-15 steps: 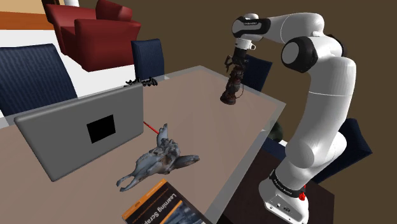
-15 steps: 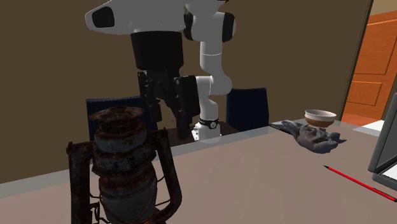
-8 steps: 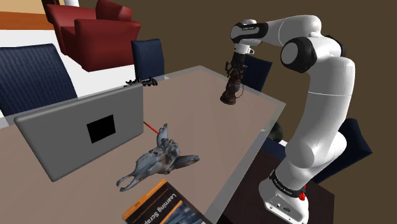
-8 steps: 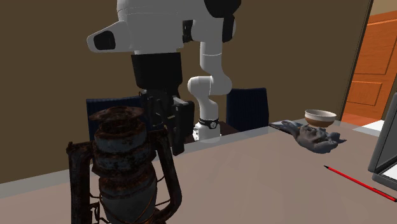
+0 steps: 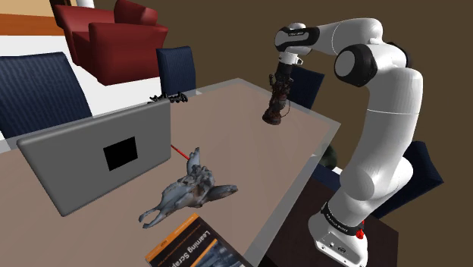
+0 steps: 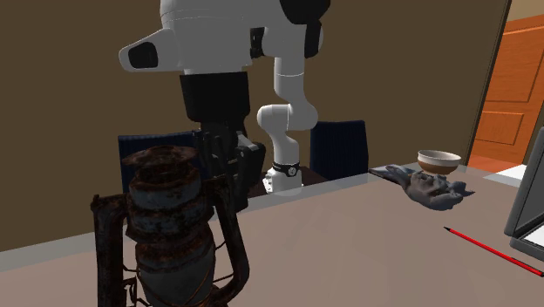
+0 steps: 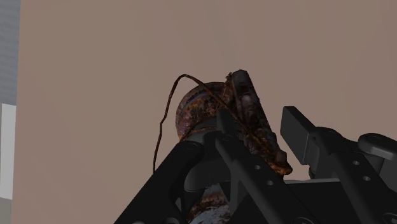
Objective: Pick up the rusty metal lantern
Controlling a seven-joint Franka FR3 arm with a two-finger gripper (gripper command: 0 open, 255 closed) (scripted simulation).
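Near the far corner of the table (image 5: 227,133), as the shoulder view gives it, the rusty lantern (image 5: 275,108) stands upright, not far from the table's edge. Your gripper (image 5: 281,82) is already down beside its upper part. Along the wrist camera the two black fingers stand apart, and one rusty side post (image 7: 251,105) of the lantern's frame lies between them. A strip of tabletop shows between that post and one finger, so I judge that nothing is clasped yet.

Watch three things. The post is thin and runs at a slant to the fingers. If you close on it as it lies, it may roll or slide out of the pads, or the lantern may twist as the pads meet it. The grip would also be off-centre: the bulk sits in the round body (image 7: 194,111), so once lifted the lantern could swing and hang crooked, or drop. The wire handle (image 7: 167,121) loops close beside the fingers, and a finger could catch it.

If you press lower before closing, you risk shoving the lantern over, and the table's edge is near.
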